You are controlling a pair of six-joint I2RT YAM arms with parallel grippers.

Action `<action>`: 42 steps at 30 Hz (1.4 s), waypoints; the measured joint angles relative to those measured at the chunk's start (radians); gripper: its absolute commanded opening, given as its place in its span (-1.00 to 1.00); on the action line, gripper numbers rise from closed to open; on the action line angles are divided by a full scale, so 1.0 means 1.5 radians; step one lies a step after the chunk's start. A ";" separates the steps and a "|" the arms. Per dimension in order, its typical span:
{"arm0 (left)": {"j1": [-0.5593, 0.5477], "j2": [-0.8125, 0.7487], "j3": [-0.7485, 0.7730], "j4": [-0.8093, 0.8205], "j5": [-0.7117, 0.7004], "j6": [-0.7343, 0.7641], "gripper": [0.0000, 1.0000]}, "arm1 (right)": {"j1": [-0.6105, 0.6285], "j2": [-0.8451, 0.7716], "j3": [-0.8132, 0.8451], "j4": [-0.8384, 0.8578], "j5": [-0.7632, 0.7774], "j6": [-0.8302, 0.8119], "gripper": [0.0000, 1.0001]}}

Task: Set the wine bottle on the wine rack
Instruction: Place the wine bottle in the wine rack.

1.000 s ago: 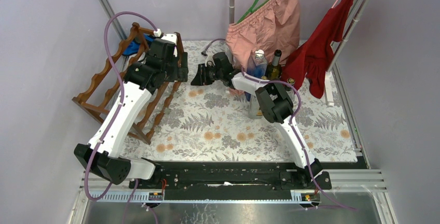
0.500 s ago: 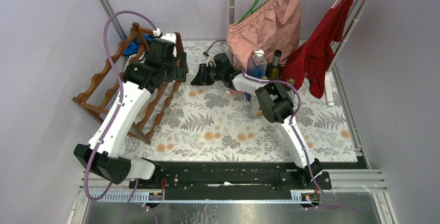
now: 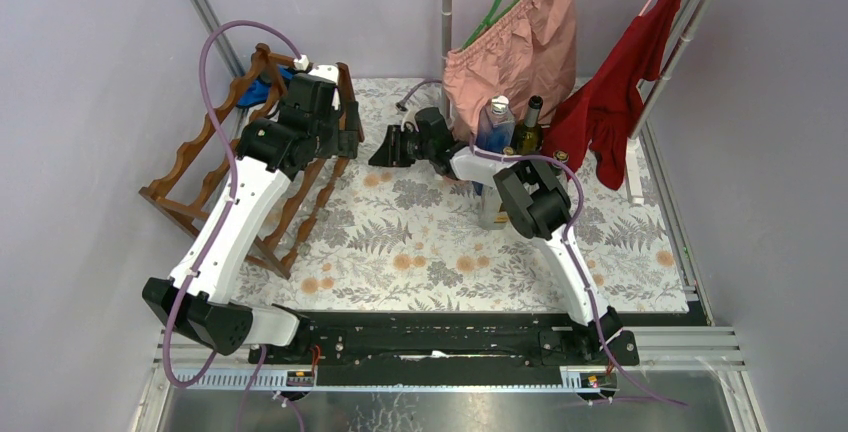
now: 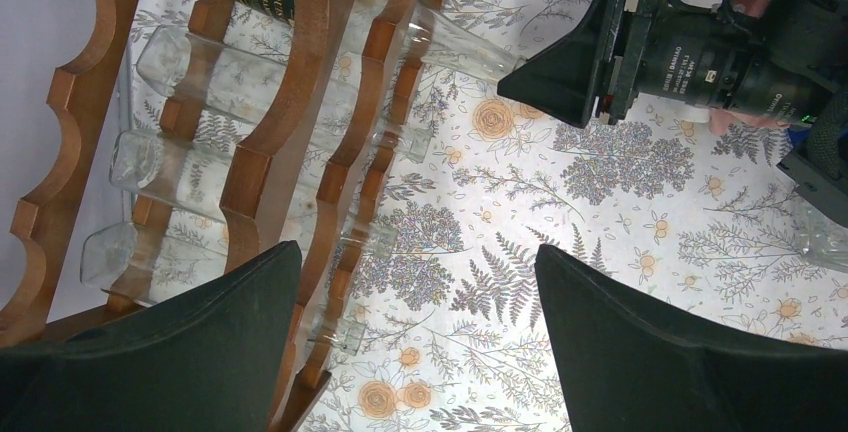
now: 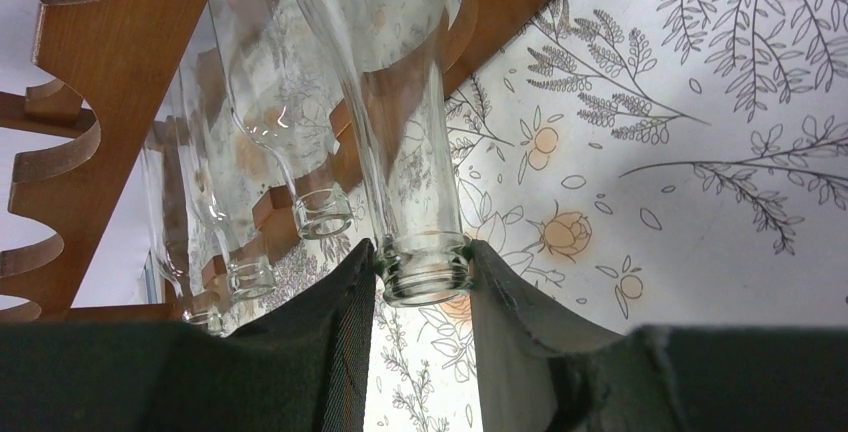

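A clear wine bottle (image 4: 455, 44) with a black label lies in the upper tier of the reddish-brown wine rack (image 4: 290, 102), its neck sticking out toward the table's middle. My right gripper (image 5: 425, 267) is shut on the bottle's mouth (image 5: 425, 270); from above, the right gripper (image 3: 378, 152) is just right of the wine rack (image 3: 200, 177). My left gripper (image 4: 418, 252) hangs open over the rack's right edge and the cloth, with nothing between its fingers. In the top view the left arm hides most of the bottle.
Three more clear bottles (image 4: 200, 77) lie in the rack's lower slots. A clear bottle (image 3: 497, 117) and a dark one (image 3: 530, 122) stand at the back right. A pink garment (image 3: 515, 42) and a red one (image 3: 620, 92) hang behind them.
The right wrist has shifted very slightly to the right with the bottle mouth still between its fingers. The left arm has not moved.
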State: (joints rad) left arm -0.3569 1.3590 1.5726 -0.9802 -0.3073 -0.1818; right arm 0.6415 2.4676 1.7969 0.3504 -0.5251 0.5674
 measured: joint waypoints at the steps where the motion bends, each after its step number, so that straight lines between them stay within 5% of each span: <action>1: 0.000 0.000 0.000 0.000 0.000 0.001 0.87 | 0.000 -0.003 -0.004 -0.001 0.000 0.002 -0.95; 26: 0.003 0.000 0.000 0.000 0.003 0.001 0.87 | 0.001 0.072 0.189 -0.223 -0.024 0.002 -0.97; 42: 0.004 0.000 -0.009 0.002 0.011 0.001 0.87 | 0.007 0.069 0.164 -0.208 -0.006 -0.012 -0.98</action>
State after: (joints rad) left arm -0.3504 1.3590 1.5597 -0.9768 -0.2901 -0.1806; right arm 0.6521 2.5717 2.0422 0.0387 -0.5343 0.5488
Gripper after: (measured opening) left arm 0.935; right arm 0.415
